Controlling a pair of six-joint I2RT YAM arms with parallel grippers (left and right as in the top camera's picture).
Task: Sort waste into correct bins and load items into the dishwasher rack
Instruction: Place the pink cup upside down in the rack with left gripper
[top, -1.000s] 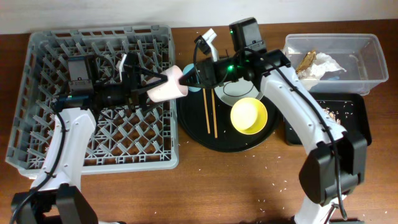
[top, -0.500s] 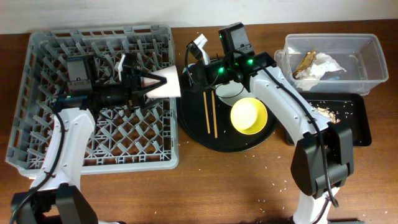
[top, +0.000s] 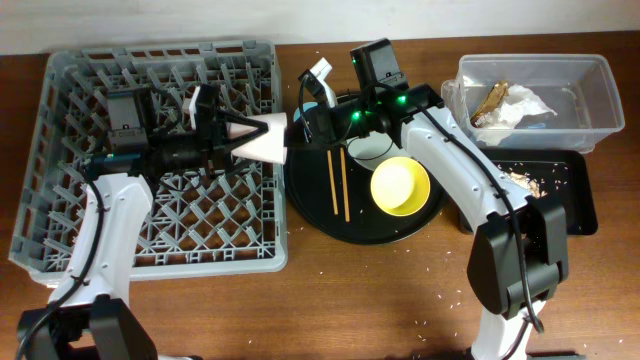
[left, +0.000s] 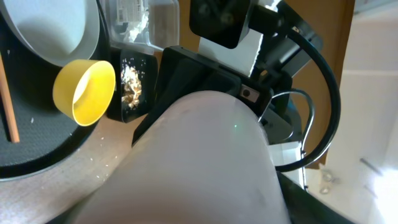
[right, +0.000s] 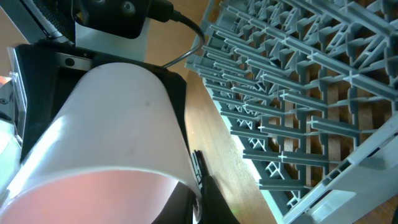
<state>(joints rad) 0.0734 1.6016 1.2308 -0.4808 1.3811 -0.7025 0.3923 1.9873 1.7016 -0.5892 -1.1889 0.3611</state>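
Overhead, the pink cup (top: 268, 139) lies on its side in the air over the 3 o'clock edge of the dishwasher rack (top: 160, 235), narrow end toward 9 o'clock and wide end toward 3 o'clock. The left gripper (top: 240, 137) is closing on the narrow end. Just beside the wide end, at its 2 o'clock, is the right gripper (top: 306, 122); its jaws are together, and the cup's pale wall fills much of both wrist views. At 4 o'clock of the cup, the round black tray (top: 310, 205) carries the 2 chopsticks (top: 338, 180) side by side, the yellow bowl (top: 400, 186), and a plate (top: 372, 150) partly under the right arm. Toward the table's 2 o'clock corner the clear tub (top: 590, 100) holds the tissue (top: 525, 103); at the tub's 6 o'clock, the flat black tray (top: 570, 205) holds food scraps (top: 515, 177)
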